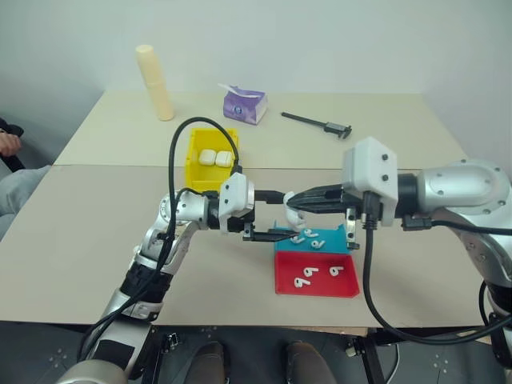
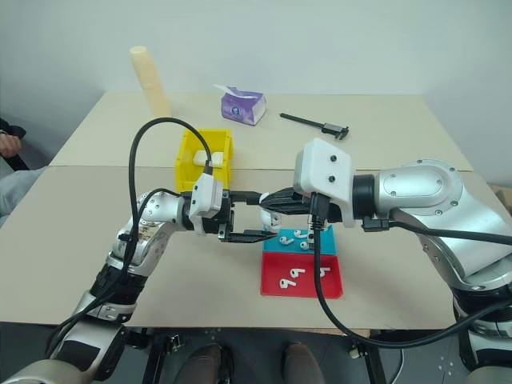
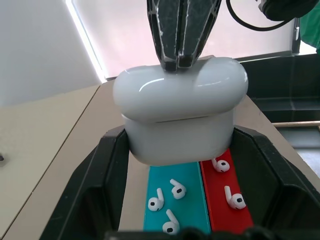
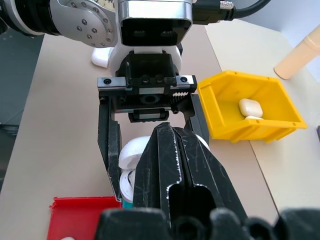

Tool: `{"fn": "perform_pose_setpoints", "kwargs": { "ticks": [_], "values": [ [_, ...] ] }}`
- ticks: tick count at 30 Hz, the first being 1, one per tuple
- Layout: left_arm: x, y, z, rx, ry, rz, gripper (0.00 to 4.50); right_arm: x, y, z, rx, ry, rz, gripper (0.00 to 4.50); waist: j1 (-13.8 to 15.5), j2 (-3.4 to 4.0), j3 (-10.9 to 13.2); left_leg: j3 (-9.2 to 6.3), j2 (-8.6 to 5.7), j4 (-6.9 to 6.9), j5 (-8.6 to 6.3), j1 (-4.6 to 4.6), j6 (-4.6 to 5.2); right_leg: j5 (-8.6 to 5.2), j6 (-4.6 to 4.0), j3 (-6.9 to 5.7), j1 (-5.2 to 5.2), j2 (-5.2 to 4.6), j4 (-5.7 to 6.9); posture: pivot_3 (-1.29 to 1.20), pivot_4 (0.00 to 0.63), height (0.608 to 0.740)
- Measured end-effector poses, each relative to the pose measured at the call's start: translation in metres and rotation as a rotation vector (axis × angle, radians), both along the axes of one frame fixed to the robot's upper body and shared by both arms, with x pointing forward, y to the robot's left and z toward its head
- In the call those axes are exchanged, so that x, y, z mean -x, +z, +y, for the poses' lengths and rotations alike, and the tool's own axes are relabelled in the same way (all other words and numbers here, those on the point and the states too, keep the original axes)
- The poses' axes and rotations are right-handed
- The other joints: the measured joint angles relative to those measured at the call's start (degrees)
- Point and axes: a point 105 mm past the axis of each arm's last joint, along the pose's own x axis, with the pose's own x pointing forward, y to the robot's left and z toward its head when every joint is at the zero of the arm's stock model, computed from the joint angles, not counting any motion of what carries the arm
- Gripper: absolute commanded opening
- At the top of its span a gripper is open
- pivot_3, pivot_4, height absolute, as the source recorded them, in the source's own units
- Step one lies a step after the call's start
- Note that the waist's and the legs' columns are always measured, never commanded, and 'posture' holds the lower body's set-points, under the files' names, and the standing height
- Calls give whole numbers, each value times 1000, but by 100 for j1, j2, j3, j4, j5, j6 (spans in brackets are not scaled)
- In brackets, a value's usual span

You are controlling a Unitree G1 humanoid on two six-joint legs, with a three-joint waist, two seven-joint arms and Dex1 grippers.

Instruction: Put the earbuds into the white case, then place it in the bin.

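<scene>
The white case (image 3: 180, 110) is gripped from both sides by my left gripper (image 1: 282, 214), which is shut on it above the teal tray. The lid looks open. My right gripper (image 1: 290, 198) is shut, its joined fingertips (image 3: 178, 62) resting on top of the lid. Below the case, several earbuds (image 3: 170, 197) lie in the teal tray (image 1: 336, 238), and a few more (image 1: 306, 280) lie in the red tray (image 1: 320, 290). The yellow bin (image 1: 192, 164) stands behind my left gripper and holds two white cases (image 1: 214, 158).
A cream bottle (image 1: 156, 82), a purple tissue pack (image 1: 245, 104) and a black tool (image 1: 318, 122) lie on the far half of the table. A person's hand (image 1: 8, 144) shows at the left edge. My left arm's black cable (image 1: 180, 136) loops over the bin.
</scene>
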Motion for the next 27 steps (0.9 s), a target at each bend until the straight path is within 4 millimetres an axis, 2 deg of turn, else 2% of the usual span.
{"fn": "perform_pose_setpoints", "kwargs": {
  "ticks": [5,8,10,12,15,17,19,21,23,25,27],
  "values": [
    [-2,-1,4,-5,16,2,2782,-5,-5,-10,76,-46,-53,14,0,0,0,0,1,0,0,0,0,0,0,-1,0,1,0,0,150,740],
    [-3,8,10,30,33,-21,2782,-12,-18,-14,100,-82,-8,14,-7,0,0,3,1,1,1,3,-1,1,0,2,0,1,2,0,150,740],
    [0,12,8,41,23,-48,2782,-12,-20,-13,104,-82,-6,14,-3,0,0,2,1,1,0,2,0,1,0,2,0,1,1,0,150,740],
    [-1,14,10,42,29,-53,2782,-13,-17,-12,72,-82,-5,14,-6,0,0,3,2,1,0,2,0,1,0,2,-1,2,1,0,150,740],
    [-3,16,13,50,46,-61,2782,-13,1,-12,-23,-74,-26,14,2,0,0,2,1,1,1,2,-1,1,0,1,2,1,2,0,150,740],
    [-4,17,12,59,57,-61,2782,-10,13,-15,-62,-69,-58,14,10,0,0,1,1,1,1,2,-1,1,0,-2,4,1,0,0,150,740],
    [-10,20,15,75,106,-78,2782,-11,17,-20,-78,-91,-80,14,31,0,0,2,0,1,1,2,-1,1,1,-1,5,0,-1,0,150,740],
    [-26,27,18,108,216,-121,2782,-16,10,-28,-72,-148,-72,14,65,0,0,4,-2,4,1,3,-1,3,2,-5,10,-1,-1,0,150,740],
    [-57,42,25,157,412,-163,2782,-20,-2,-34,-69,-197,-45,14,99,-1,0,2,-4,6,2,2,-1,6,3,-4,9,0,0,0,150,740],
    [-90,62,41,210,638,-209,2782,-22,-11,-36,-66,-225,-26,14,113,-1,0,0,-4,6,1,2,0,7,4,0,6,1,-1,0,150,740],
    [-112,74,55,247,795,-225,2782,-23,-17,-38,-61,-243,-18,14,103,-1,0,-1,-4,4,1,1,0,7,5,1,5,1,-3,0,150,740]
  ]
}}
